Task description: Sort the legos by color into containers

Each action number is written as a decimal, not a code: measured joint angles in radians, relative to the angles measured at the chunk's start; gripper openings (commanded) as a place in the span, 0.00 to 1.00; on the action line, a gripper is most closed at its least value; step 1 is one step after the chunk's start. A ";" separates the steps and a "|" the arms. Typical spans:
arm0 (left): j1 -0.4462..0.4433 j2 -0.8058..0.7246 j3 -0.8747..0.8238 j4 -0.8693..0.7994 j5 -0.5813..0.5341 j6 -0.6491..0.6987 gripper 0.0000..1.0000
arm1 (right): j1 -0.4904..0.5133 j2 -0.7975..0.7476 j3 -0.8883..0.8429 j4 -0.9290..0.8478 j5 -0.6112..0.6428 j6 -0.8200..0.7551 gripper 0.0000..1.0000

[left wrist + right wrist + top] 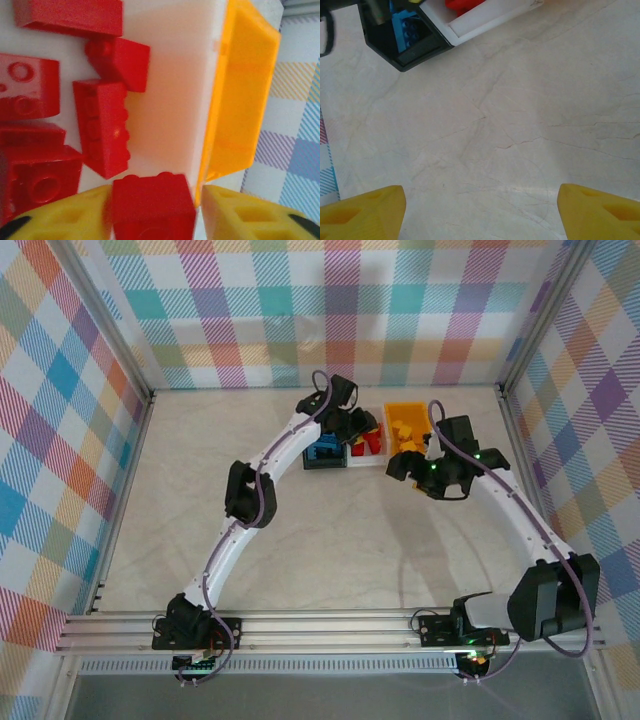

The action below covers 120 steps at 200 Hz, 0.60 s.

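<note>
Above the pale table (330, 540), the right gripper (481, 192) hangs spread wide and empty near the orange bin (400, 406); the left gripper (156, 196), over the white bin (170, 90) of red legos (102, 125), stands narrowly parted around one red brick (152, 212)

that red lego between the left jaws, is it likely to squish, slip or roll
The red brick looks like hard moulded plastic with crisp edges, so probably stiff. Its glossy faces could slip in a loose grip. Flat-sided, it should settle in the white bin rather than roll.
</note>
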 measured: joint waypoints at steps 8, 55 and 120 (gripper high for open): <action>0.000 0.000 0.009 0.004 0.002 -0.006 0.65 | -0.003 -0.009 -0.008 0.000 -0.002 0.000 0.82; 0.000 -0.002 0.019 0.014 0.012 0.020 0.74 | -0.041 -0.016 -0.030 0.021 -0.006 -0.005 0.83; 0.002 -0.320 -0.139 -0.211 -0.114 0.327 0.96 | -0.126 -0.059 -0.126 0.282 0.097 -0.263 0.97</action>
